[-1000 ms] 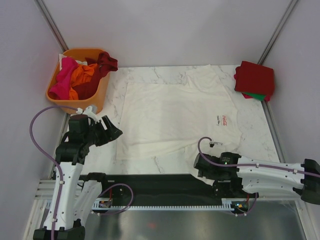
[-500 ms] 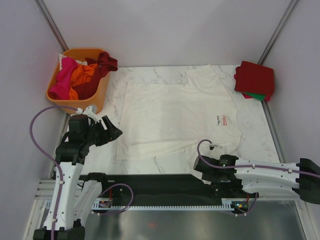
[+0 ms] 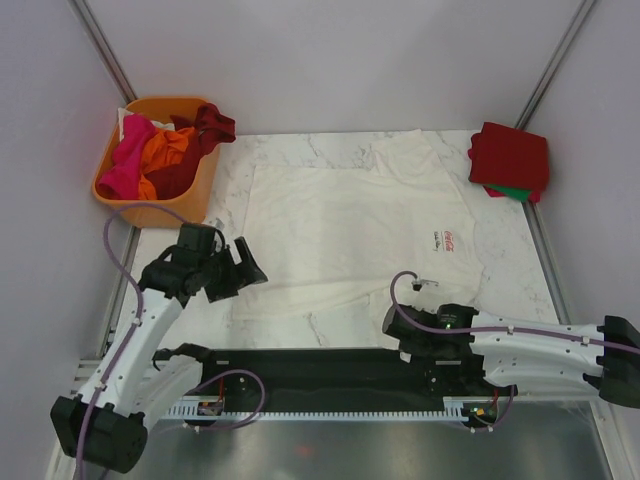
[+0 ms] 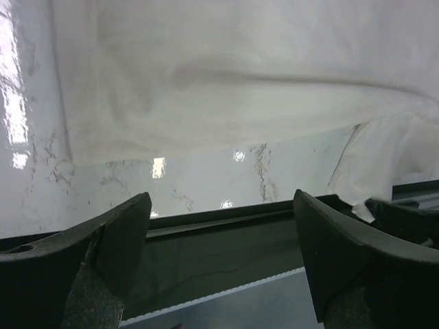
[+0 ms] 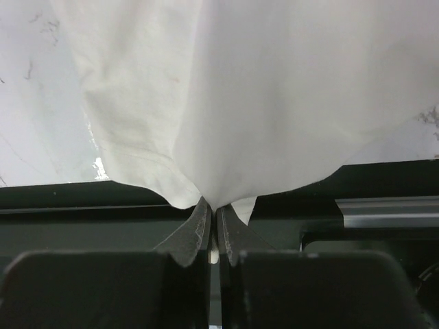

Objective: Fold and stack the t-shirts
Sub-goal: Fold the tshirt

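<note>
A cream-white t-shirt (image 3: 350, 230) with a small red print lies spread on the marble table. My right gripper (image 3: 397, 327) sits at the table's near edge and is shut on that shirt's near edge. In the right wrist view the cloth (image 5: 274, 89) bunches into the pinched fingertips of the right gripper (image 5: 215, 209). My left gripper (image 3: 250, 275) hangs open above the shirt's left edge, by its near-left corner. In the left wrist view the left gripper (image 4: 223, 205) holds nothing, and the shirt (image 4: 240, 82) lies beyond it. A folded red t-shirt (image 3: 510, 155) rests on a green one (image 3: 512, 190) at the far right.
An orange plastic basket (image 3: 200, 195) stands at the far left. It holds a pink shirt (image 3: 125, 165), an orange shirt (image 3: 165, 150) and a dark red shirt (image 3: 205, 125). A black rail (image 3: 300, 365) runs along the table's near edge. Grey walls close in both sides.
My right gripper has shut on the cream shirt's near edge. My left arm has swung right and lower toward the shirt's near-left corner, its jaws wider.
</note>
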Tool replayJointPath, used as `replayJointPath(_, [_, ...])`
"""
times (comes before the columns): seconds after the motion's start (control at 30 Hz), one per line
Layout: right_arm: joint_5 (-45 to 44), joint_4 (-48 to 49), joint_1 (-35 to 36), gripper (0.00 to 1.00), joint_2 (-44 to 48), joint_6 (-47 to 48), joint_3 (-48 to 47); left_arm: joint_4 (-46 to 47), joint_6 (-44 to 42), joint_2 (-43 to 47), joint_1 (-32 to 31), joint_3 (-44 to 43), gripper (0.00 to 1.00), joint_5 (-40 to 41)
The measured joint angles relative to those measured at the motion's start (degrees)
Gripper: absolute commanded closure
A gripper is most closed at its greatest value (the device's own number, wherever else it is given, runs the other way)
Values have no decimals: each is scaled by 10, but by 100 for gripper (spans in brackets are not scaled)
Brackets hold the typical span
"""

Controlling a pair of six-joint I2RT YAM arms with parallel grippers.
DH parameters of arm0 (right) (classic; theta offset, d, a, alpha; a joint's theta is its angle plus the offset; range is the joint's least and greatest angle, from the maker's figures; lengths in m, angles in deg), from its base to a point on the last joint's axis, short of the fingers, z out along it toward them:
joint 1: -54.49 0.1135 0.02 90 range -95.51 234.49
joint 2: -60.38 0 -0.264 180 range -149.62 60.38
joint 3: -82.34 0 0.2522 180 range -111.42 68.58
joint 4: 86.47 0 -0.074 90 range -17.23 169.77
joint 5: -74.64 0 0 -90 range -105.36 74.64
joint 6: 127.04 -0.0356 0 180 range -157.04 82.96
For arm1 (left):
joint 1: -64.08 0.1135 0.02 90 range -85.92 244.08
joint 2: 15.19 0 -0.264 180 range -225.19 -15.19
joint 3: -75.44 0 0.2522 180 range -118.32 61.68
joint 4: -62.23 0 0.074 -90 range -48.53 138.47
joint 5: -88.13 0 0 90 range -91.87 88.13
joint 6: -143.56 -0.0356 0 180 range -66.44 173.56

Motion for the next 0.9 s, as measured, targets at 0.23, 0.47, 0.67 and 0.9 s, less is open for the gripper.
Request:
replayJointPath(0.23, [-25,7,-4,94,-2,39,-19,-1,120,-15,-76,82,13,55])
replayJointPath(0.47, [-27,33,-9,94,9,74,-19,6,177,-55,-92,93,10,115])
replayJointPath(0.67, [-31,46,-23,96,7,108,-19,33,196,-129,-94,125,12,160])
replayJointPath(0.9, [-30,48,-34,99,19,127,-19,54,202,-141,-94,155,15,187])
